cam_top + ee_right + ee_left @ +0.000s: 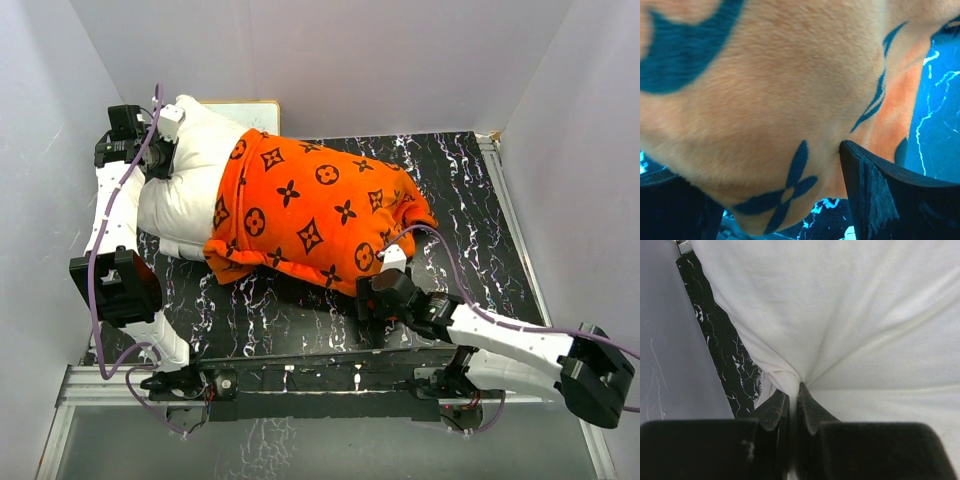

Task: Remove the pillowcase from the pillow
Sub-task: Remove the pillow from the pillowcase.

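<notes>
The left gripper (792, 399), upper left in the top view, is clamped on a pinch of the pillow (850, 315). The right gripper (760, 170), below centre, is spread wide around a fold of the pillowcase (310, 205), which covers the pillow's right half on the surface (290, 310).

As seen from my remote station: the counter (500, 190), black with white marble veining, is enclosed on three sides by plain pale grey walls (350, 50). A small wood-framed whiteboard (250, 108) lies at its far edge. A metal rail (90, 385) borders the near side. I see even, diffuse lighting.
</notes>
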Controlling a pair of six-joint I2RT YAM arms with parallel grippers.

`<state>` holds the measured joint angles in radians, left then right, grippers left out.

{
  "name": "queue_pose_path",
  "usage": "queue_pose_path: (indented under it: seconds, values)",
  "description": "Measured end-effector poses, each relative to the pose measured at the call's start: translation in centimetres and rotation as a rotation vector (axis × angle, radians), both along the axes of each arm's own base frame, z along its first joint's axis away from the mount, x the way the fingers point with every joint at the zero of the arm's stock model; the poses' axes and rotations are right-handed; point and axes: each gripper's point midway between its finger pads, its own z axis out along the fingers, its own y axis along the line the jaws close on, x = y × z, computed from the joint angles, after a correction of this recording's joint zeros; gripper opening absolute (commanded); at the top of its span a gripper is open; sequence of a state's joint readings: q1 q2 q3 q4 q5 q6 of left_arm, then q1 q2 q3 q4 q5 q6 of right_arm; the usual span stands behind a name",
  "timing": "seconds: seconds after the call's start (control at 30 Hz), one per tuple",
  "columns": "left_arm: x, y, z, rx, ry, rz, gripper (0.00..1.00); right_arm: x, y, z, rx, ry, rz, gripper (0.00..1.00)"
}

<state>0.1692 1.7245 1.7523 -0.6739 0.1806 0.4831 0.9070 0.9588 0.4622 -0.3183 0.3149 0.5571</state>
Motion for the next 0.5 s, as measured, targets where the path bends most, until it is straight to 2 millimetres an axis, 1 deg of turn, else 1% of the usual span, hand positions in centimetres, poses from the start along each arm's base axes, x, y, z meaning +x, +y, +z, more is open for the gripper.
queue_pose_path:
  seconds: [0.07,0.13,0.2,0.23,0.3,0.4,0.5]
  values:
    - [0.0,0.1,0.0,0.011,-0.001,-0.009,0.00,0.3,-0.6,-1.0,-0.045,0.011,-0.042,0.70]
    - [0.0,0.1,0.0,0.022,-0.002,-0.019,0.00,0.7,-0.9,-1.2,-0.063,0.006,-0.074,0.42]
    - [0.1,0.2,0.1,0.032,-0.003,-0.028,0.00,1.2,-1.0,-0.8,-0.054,-0.013,-0.104,0.12]
    - [0.1,0.2,0.1,0.037,-0.006,-0.032,0.00,1.4,-1.0,-0.4,-0.042,-0.027,-0.118,0.09]
    - [0.3,0.4,0.3,0.052,-0.015,-0.037,0.00,1.7,-1.0,0.6,-0.004,-0.051,-0.152,0.08]
    - [0.7,0.7,0.6,0.079,-0.035,-0.045,0.00,2.3,-1.5,3.4,0.097,-0.120,-0.231,0.08]
    - [1.0,1.1,0.9,0.099,-0.053,-0.052,0.00,2.5,-2.8,6.4,0.201,-0.193,-0.316,0.08]
